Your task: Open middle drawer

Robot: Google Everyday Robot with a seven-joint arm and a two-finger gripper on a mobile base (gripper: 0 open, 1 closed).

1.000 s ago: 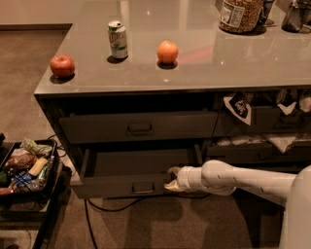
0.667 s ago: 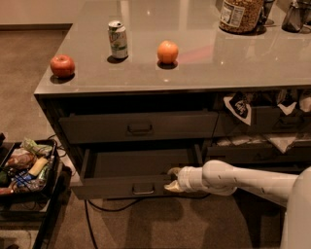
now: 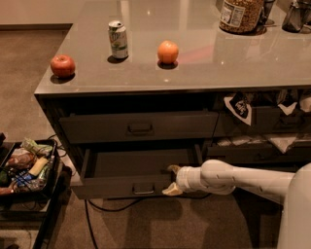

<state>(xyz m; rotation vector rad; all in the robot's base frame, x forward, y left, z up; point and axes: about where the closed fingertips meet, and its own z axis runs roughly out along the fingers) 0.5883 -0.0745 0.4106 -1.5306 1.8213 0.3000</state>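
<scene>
Arm (image 3: 243, 179) extended level from frame's lower right, with pincer (image 3: 171, 180) low, near centre.

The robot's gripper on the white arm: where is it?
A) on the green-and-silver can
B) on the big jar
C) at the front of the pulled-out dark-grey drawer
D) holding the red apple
C: the gripper sits at the front panel of the pulled-out dark-grey middle drawer, just right of its small loop handle.

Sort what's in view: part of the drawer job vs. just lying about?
Job: middle drawer, pulled out; gripper at its front's right end.
Lying about: apple, can, orange, jar, upper drawer.
</scene>
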